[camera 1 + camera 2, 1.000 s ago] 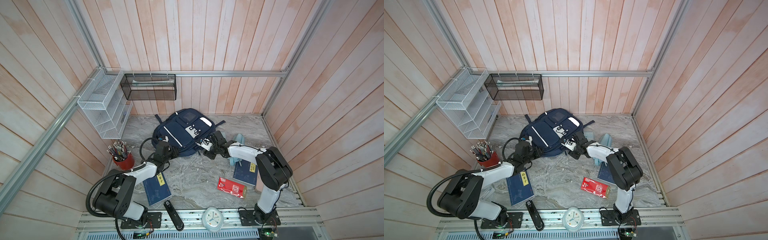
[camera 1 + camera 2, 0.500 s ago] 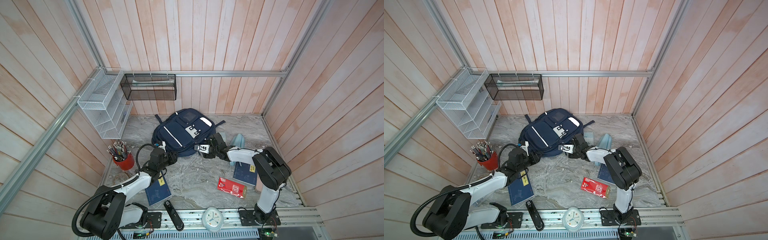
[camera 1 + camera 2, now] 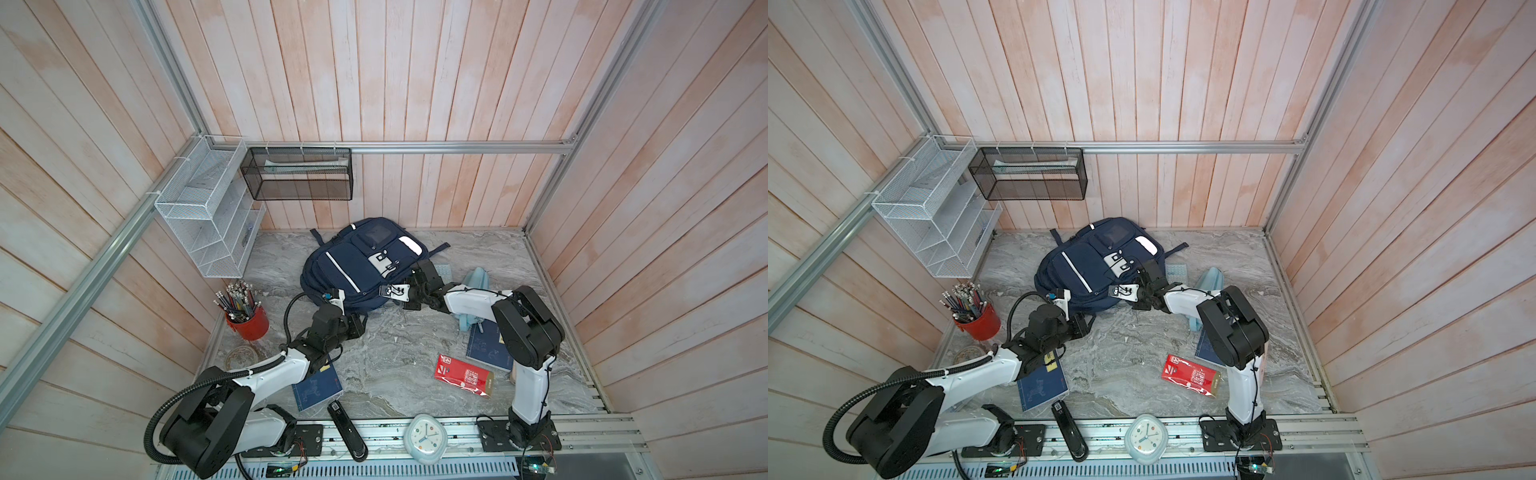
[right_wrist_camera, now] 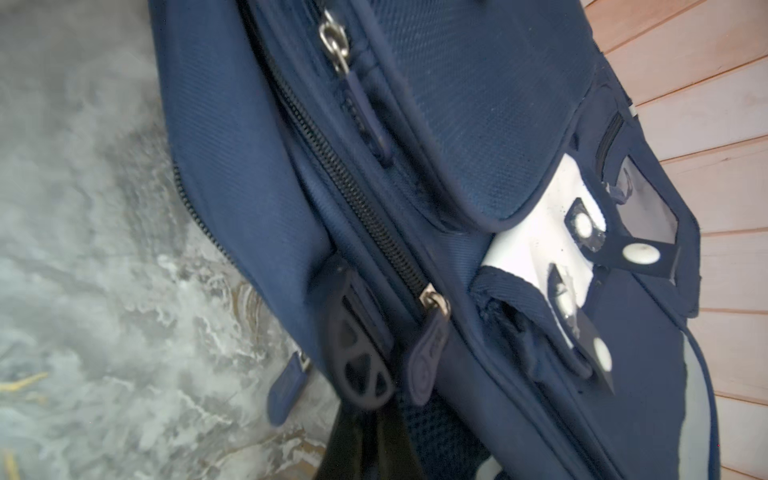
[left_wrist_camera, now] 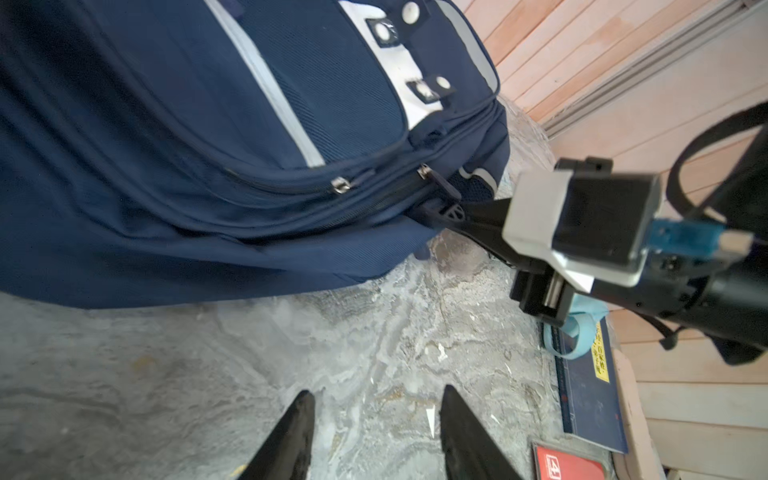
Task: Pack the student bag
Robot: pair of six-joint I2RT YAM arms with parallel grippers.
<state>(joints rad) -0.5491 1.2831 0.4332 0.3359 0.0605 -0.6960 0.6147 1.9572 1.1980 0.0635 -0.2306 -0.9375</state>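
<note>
The navy student bag [image 3: 353, 266] [image 3: 1088, 266] lies flat at the back middle of the table, all its zips shut. My right gripper [image 3: 388, 296] [image 3: 1120, 296] reaches in from the right to the bag's near edge. In the right wrist view this gripper [image 4: 365, 419] is shut on a black rubber pull tab [image 4: 359, 365] of the bag [image 4: 478, 104]. The left wrist view shows the same grip [image 5: 453, 212] from the side. My left gripper [image 3: 355, 326] [image 5: 376, 399] hovers open over bare table just in front of the bag [image 5: 166, 166], holding nothing.
In a top view: red cup of pencils [image 3: 247, 324] at the left, blue notebook [image 3: 318, 386] under the left arm, second notebook [image 3: 486, 349], red packet [image 3: 463, 376], light-blue pouch [image 3: 478, 278] on the right. Black stapler [image 3: 347, 430] and white clock [image 3: 424, 436] sit at the front rail. Wire racks [image 3: 208, 212] hang at the back left.
The left gripper has drawn back from the bag's edge toward the front. The right gripper opened wide, shifted left along the bag's near edge and closed on the pull tab.
</note>
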